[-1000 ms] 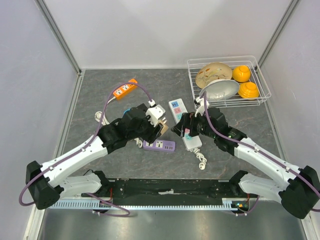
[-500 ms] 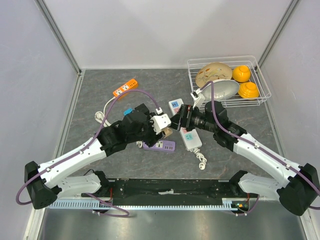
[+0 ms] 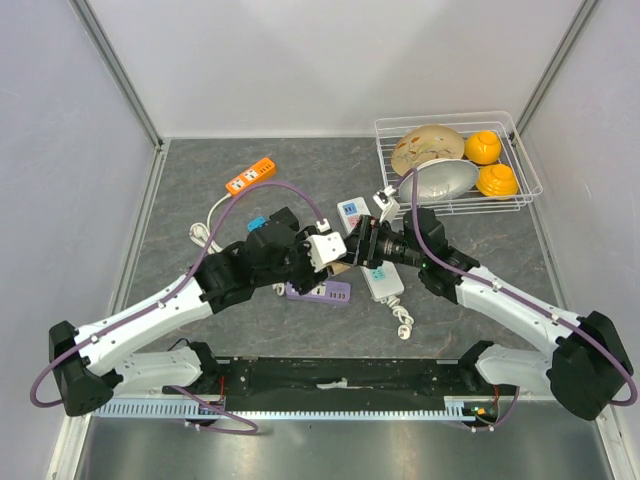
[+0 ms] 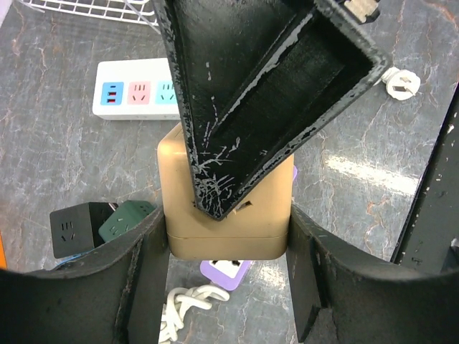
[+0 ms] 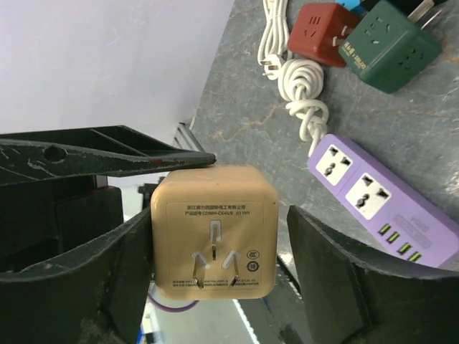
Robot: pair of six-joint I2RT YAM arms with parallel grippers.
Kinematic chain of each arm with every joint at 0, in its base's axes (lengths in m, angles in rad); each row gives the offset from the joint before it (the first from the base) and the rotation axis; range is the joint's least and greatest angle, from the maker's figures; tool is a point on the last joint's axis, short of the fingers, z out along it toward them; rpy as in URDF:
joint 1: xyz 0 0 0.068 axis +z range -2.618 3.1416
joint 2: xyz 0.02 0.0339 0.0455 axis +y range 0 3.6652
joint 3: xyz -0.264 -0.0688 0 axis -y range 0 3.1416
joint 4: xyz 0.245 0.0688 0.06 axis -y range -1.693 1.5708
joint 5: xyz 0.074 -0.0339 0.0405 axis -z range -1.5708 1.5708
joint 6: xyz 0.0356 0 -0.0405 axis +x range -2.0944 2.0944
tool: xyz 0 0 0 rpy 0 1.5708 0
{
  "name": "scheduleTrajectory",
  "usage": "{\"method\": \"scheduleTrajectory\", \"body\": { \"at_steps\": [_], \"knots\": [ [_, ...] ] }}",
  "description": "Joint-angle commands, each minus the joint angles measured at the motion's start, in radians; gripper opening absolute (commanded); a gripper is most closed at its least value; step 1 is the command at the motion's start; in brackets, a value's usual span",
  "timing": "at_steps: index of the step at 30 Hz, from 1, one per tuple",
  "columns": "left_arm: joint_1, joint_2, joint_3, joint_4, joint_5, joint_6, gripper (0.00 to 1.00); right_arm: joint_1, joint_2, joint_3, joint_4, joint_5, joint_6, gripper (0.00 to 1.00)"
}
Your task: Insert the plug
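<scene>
Top external view: a grey stone-patterned table (image 3: 200, 180) is filling the middle of the frame, and two white-and-black arms are reaching in from the bottom corners and meeting at the centre. A wire basket (image 3: 445, 117) is sitting in the upper right. A purple power strip (image 3: 322, 292) is lying just below the meeting point, a white power strip (image 3: 383, 282) to its right, and an orange power strip (image 3: 250, 177) in the upper left.

The left hand (image 3: 318, 250) is gripping the tan cube plug (image 4: 226, 240) by two opposite sides and holding it lifted above the table, centre frame. The right hand (image 5: 219, 229) is straddling the same cube with its fingers spread; a sliver of gap is showing on one side, so it is not clamping yet. The prongs (image 5: 214, 251) are pointing straight at the right wrist camera. This is looking like a handover, probably so the plug can be turned prongs-down toward a strip socket.

Compared with a second ago, the right hand is still hovering over the white strip; it has edged left to meet the cube and is beginning to narrow, while the left hand has carried the cube slightly right.
</scene>
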Motion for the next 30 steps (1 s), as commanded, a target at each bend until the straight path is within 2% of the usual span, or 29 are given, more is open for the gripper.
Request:
{"method": "scheduleTrajectory", "body": {
  "at_steps": [1,2,3,5,6,7,9,10,11,16,19,20,22,23,24,26,27,30],
  "knots": [
    [-0.009,0.005,0.046,0.075,0.022,0.044,0.24,-0.017,0.011,-0.037,0.164,-0.066,0.079,0.72],
    [-0.009,0.01,0.044,0.075,0.022,0.042,0.25,-0.02,0.011,-0.04,0.188,-0.083,0.093,0.65],
    [-0.009,0.013,0.044,0.075,0.017,0.042,0.28,-0.023,0.011,-0.045,0.195,-0.088,0.096,0.5],
    [-0.009,0.016,0.044,0.078,0.011,0.036,0.41,-0.029,0.007,-0.048,0.201,-0.092,0.097,0.34],
    [-0.009,0.018,0.043,0.083,-0.007,0.022,0.48,-0.035,0.001,-0.051,0.202,-0.092,0.097,0.18],
    [-0.009,0.018,0.037,0.094,-0.028,0.01,0.6,-0.04,-0.004,-0.054,0.204,-0.092,0.099,0.13],
    [-0.007,0.001,0.025,0.133,-0.085,-0.044,0.77,-0.056,-0.022,-0.071,0.224,-0.086,0.113,0.02],
    [-0.007,-0.007,0.014,0.147,-0.108,-0.071,0.86,-0.063,-0.03,-0.078,0.237,-0.083,0.12,0.0],
    [-0.007,-0.016,0.009,0.166,-0.13,-0.105,0.9,-0.07,-0.039,-0.087,0.268,-0.08,0.134,0.0],
    [0.008,-0.129,-0.087,0.343,-0.142,-0.365,0.99,-0.102,-0.091,-0.16,0.388,-0.046,0.217,0.0],
    [0.049,-0.185,-0.173,0.468,-0.142,-0.563,1.0,-0.104,-0.122,-0.201,0.474,-0.008,0.248,0.0],
    [0.066,-0.223,-0.198,0.5,-0.135,-0.681,1.0,-0.106,-0.13,-0.212,0.509,0.007,0.269,0.0],
    [0.141,-0.257,-0.276,0.589,-0.083,-0.807,1.0,-0.106,-0.154,-0.244,0.546,0.033,0.284,0.0],
    [0.17,-0.284,-0.303,0.623,-0.063,-0.935,1.0,-0.106,-0.16,-0.253,0.588,0.056,0.304,0.0],
    [0.201,-0.298,-0.334,0.659,-0.005,-1.002,1.0,-0.106,-0.173,-0.274,0.612,0.067,0.315,0.0],
    [0.284,-0.312,-0.428,0.81,0.055,-1.175,1.0,-0.107,-0.18,-0.293,0.67,0.093,0.343,0.0],
    [0.33,-0.307,-0.454,0.871,0.126,-1.221,1.0,-0.106,-0.183,-0.304,0.684,0.099,0.352,0.0],
    [0.367,-0.253,-0.509,1.044,0.236,-1.34,1.0,-0.106,-0.18,-0.315,0.728,0.101,0.373,0.0]
  ]
}}
